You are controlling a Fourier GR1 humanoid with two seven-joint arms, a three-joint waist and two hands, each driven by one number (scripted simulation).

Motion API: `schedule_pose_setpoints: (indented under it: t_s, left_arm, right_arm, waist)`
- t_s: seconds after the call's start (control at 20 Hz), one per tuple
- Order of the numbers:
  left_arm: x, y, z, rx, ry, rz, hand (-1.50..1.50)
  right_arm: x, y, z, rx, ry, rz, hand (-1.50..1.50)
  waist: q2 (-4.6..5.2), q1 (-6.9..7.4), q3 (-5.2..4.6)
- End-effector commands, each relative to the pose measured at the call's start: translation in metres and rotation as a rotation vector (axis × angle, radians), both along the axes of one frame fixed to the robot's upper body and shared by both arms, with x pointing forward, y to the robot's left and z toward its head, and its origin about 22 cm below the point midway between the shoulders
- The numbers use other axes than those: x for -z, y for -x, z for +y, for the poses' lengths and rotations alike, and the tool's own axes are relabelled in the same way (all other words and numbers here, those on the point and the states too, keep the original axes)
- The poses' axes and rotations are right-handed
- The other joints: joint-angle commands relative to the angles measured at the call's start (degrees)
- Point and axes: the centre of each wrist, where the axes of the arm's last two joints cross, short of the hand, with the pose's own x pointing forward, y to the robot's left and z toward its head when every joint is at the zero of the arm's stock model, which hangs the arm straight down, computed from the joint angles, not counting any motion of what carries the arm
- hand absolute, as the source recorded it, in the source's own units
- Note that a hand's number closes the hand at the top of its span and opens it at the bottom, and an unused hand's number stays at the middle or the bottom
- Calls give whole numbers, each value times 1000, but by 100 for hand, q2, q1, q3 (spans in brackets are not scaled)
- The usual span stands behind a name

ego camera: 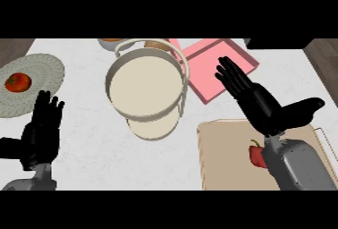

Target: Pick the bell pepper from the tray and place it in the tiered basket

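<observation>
Pick not yet made: right hand (254,100) is hovering, fingers straight and empty, past the bell pepper (256,154) lying on the tray (221,156); needing to lower and close round it; left hand (41,129) resting open.

Tiered basket (145,85) is centred. Tray (224,156), bearing bell pepper (256,155), is placed at 4 o'clock. Plate (40,71) lies at 9 o'clock.

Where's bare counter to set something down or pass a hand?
Free: the counter strip between the left hand and tiered basket, running down left of the tray. Crowded: top edge, where the basket meets the pink box; the woven mat fills the left.
</observation>
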Motion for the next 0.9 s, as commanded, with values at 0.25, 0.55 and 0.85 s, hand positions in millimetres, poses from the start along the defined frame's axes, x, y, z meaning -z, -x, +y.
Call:
schedule_pose_setpoints:
  t_s: [0.25,0.55,0.85]
  left_arm:
    - [47,48,28,-4,-246,283,0]
    - [72,65,4,28,-230,355,0]
    - [67,45,-31,153,-264,325,0]
  right_arm:
    - [-28,32,-150,821,130,-326,150]
    - [57,98,-194,1524,-117,-59,-150]
    - [71,207,-166,1485,-54,-93,-150]
  waist:
    - [-50,-827,181]
    - [-18,-784,177]
    - [28,-117,143]
